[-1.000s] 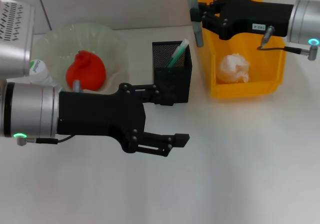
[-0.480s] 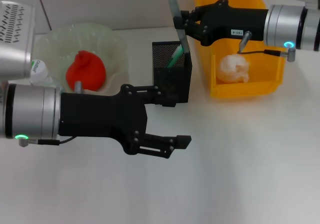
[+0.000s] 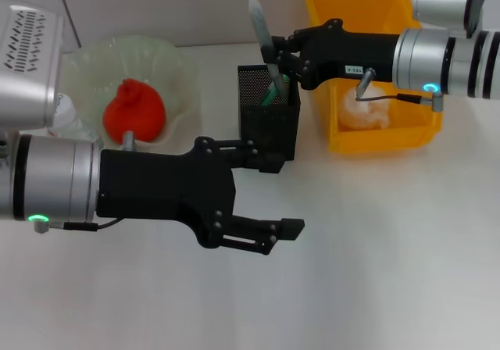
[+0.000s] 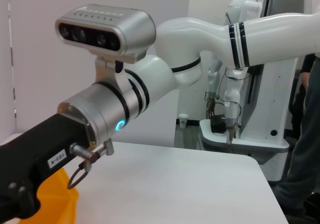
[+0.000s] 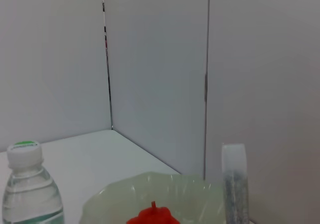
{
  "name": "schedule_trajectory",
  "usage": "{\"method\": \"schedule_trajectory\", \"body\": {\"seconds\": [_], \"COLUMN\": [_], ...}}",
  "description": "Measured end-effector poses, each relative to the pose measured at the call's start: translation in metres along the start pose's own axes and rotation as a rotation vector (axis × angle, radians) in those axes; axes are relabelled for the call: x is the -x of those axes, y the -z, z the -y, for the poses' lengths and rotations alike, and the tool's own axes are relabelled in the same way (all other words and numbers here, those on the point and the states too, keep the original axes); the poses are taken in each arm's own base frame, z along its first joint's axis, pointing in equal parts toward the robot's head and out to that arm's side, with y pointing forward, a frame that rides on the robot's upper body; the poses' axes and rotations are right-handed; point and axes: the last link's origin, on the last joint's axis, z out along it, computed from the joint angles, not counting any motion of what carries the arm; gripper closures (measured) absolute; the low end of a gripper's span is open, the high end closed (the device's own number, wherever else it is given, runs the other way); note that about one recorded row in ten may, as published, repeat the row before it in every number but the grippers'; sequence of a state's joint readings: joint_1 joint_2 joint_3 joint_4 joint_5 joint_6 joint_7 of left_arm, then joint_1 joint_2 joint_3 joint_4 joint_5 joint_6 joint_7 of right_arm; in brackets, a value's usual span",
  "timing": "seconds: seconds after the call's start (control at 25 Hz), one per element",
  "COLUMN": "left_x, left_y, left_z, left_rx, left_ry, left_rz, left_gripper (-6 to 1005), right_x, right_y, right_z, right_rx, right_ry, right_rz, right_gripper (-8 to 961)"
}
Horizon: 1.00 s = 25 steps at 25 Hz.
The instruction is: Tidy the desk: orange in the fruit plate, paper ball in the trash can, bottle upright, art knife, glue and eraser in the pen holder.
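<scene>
My right gripper [image 3: 280,53] is shut on the grey art knife [image 3: 260,23], which is tilted with its lower end just over the black mesh pen holder [image 3: 268,135]. A green glue stick [image 3: 273,94] leans inside the holder. The knife's tip [image 5: 234,184] also shows in the right wrist view. The orange [image 3: 134,109] lies in the pale green fruit plate [image 3: 176,69]. The paper ball [image 3: 367,109] sits in the yellow trash can [image 3: 375,10]. The bottle [image 5: 30,189] stands upright beside the plate. My left gripper [image 3: 275,194] hangs open and empty in front of the holder. The eraser is out of view.
My left arm [image 3: 94,186] stretches across the near left of the white desk and hides most of the bottle in the head view. The trash can stands right next to the pen holder. Grey partition walls [image 5: 155,69] rise behind the desk.
My right gripper has carried the art knife leftward from above the trash can to above the pen holder, and the knife now tilts. The left arm has barely shifted.
</scene>
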<state>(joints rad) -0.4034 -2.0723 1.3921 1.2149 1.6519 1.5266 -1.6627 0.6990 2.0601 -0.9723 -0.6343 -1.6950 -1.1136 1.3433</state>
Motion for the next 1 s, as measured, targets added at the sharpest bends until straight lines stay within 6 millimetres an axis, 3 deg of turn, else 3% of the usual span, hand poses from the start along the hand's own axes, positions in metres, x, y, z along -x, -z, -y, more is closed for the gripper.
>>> {"method": "schedule_trajectory", "body": {"seconds": [1.0], "left_x": [0.000], "left_y": [-0.003], "left_z": [-0.001], "left_rx": [0.007], "left_ry": [-0.003], "left_rz": [0.002], "left_gripper": [154], "right_x": [-0.005], "right_y": [-0.012], "right_z": [0.001], "right_rx": [-0.023], "right_ry": [0.004], "right_rz": [-0.019], "right_gripper": [823]}}
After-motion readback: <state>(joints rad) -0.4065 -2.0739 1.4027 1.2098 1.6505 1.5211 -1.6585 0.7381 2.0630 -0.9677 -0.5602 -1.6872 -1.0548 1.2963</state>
